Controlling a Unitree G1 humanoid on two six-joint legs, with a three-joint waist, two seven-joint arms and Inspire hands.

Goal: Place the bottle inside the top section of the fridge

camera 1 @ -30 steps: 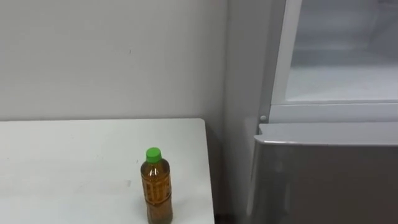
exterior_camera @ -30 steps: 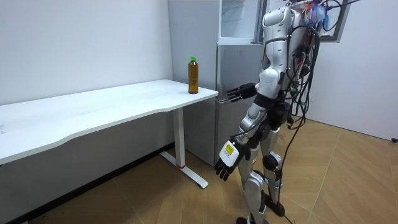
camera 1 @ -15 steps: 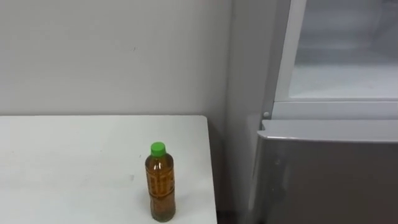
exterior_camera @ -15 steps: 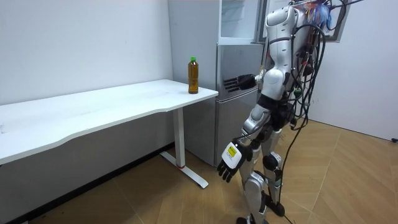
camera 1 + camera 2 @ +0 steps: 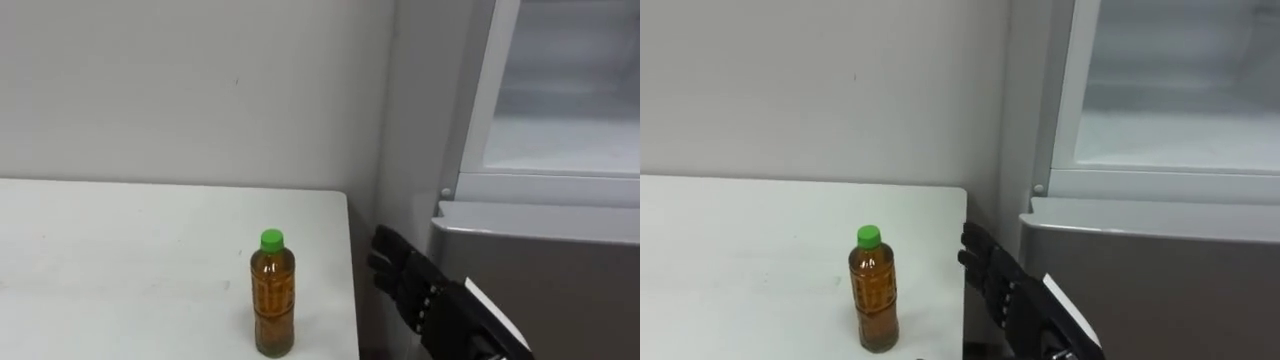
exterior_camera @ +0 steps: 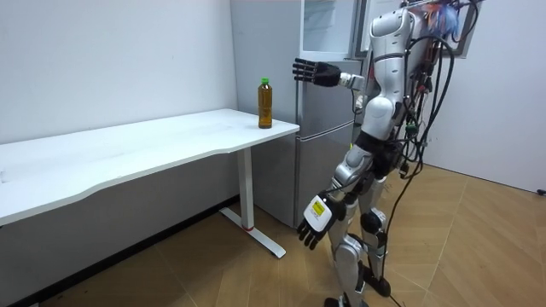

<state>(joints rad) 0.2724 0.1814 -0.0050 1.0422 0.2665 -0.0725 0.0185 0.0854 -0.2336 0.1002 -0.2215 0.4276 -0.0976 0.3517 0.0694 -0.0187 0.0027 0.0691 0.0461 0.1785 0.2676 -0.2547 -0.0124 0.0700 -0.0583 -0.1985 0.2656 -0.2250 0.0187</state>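
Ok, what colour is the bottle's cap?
The cap is bright green, clearest in the left eye view.

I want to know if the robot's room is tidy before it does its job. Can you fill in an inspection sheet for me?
Surface: white rectangular table, holding one bottle.
Job's things: clear plastic bottle of brown drink with a green cap, upright near the table's right edge, untouched; tall grey fridge to the right of the table, upper compartment open, lower door shut.
Clutter: nothing seen.
Hands: right hand raised between bottle and fridge, fingers straight, holding nothing; left hand hangs at the robot's side, fingers relaxed.
Cables: nothing seen apart from the robot's own.
Surroundings: plain white wall behind the table; wooden floor.
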